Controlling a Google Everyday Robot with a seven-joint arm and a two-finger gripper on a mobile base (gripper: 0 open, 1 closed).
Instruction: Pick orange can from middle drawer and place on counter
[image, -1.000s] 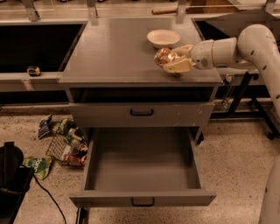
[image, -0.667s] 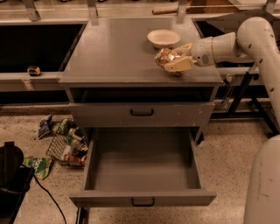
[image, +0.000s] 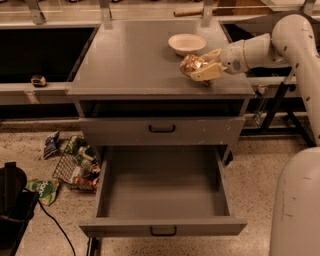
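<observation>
The white arm (image: 280, 42) comes in from the right side and stretches to the left, almost level, over the right part of the grey surface (image: 135, 60). Its upper part bends down at the right edge of the view, and the forearm lies low above the surface. The wrist points the tool (image: 201, 68) to the left, with one pale finger higher and one lower, toward the front edge. The tool is opening around the orange can (image: 191, 64), which sits between the two fingers near the front right corner of the surface. The can is just in front of the white bowl (image: 186, 43) but apart from it. One cannot tell if the can touches the surface. Below, the middle drawer (image: 162, 230) stands pulled out toward the camera. Above it the taller drawer front (image: 162, 131) is closed.
</observation>
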